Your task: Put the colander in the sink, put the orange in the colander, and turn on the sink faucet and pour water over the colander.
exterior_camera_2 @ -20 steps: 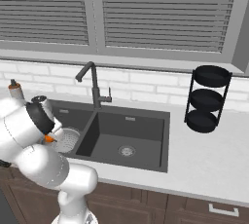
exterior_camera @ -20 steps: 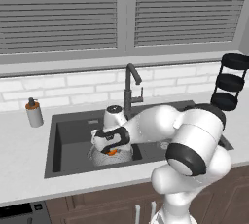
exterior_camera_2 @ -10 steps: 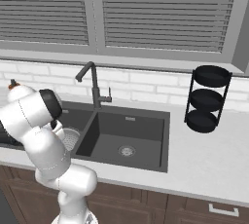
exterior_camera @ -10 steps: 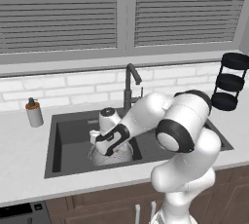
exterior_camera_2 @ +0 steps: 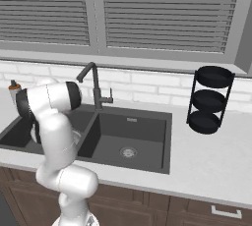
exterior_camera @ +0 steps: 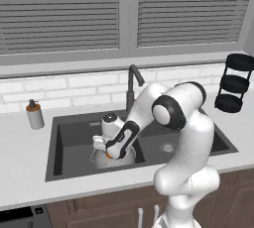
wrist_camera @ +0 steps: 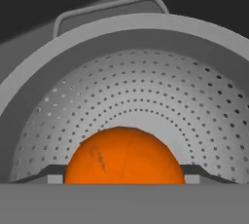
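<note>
The silver perforated colander (exterior_camera: 99, 161) stands in the left basin of the dark grey sink (exterior_camera: 69, 135). My gripper (exterior_camera: 110, 153) reaches down into it, and a sliver of the orange (exterior_camera: 107, 155) shows at its tips. In the hand view the orange (wrist_camera: 124, 157) sits between my two fingertips, low inside the colander (wrist_camera: 146, 96), with its mesh wall curving behind. My gripper (wrist_camera: 124, 175) is shut on the orange. The sink faucet (exterior_camera: 132, 81) rises behind the divider, its spout angled to the right. From the right base view my arm covers most of the colander (exterior_camera_2: 75, 135).
A soap dispenser (exterior_camera: 34, 115) with an orange top stands on the counter left of the sink. A black three-tier rack (exterior_camera: 233, 83) stands at the far right. The right basin (exterior_camera_2: 129, 136) holds nothing but its drain. The window sill and blinds run behind the faucet (exterior_camera_2: 93, 85).
My arm has swung its elbow up while the hand has dropped lower into the colander with the orange. The colander and faucet have not moved.
</note>
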Controlling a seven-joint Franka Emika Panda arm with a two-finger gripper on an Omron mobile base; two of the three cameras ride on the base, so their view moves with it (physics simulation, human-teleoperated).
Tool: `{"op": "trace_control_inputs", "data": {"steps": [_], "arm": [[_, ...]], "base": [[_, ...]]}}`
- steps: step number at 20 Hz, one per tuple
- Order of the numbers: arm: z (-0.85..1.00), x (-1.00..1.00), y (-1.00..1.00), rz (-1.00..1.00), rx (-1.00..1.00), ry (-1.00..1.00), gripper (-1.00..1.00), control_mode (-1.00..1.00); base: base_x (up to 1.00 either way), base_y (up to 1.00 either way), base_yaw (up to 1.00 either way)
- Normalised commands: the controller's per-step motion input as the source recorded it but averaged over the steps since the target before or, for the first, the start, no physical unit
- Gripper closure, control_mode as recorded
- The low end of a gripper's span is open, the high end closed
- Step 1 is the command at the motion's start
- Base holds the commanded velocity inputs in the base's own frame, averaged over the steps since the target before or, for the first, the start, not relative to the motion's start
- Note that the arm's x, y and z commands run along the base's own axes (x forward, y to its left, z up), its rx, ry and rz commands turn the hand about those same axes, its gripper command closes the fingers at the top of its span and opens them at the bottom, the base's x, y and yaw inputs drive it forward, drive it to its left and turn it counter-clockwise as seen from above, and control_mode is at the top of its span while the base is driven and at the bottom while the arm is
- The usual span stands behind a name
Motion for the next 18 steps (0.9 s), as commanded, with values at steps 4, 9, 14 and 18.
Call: {"op": "trace_control_inputs", "data": {"steps": [4,9,14,18], "arm": [[-0.38,0.3,0.0,0.0,-0.01,0.0,1.0,-1.0],[-0.15,0.36,0.0,0.0,-0.01,-0.01,1.0,-1.0],[-0.11,0.3,0.0,-0.02,-0.02,-0.03,1.0,-1.0],[0.0,0.03,0.0,-0.01,0.0,0.0,1.0,-1.0]], "base": [[0.0,0.0,0.0],[0.0,0.0,0.0],[0.0,0.0,0.0],[0.0,0.0,0.0]]}}
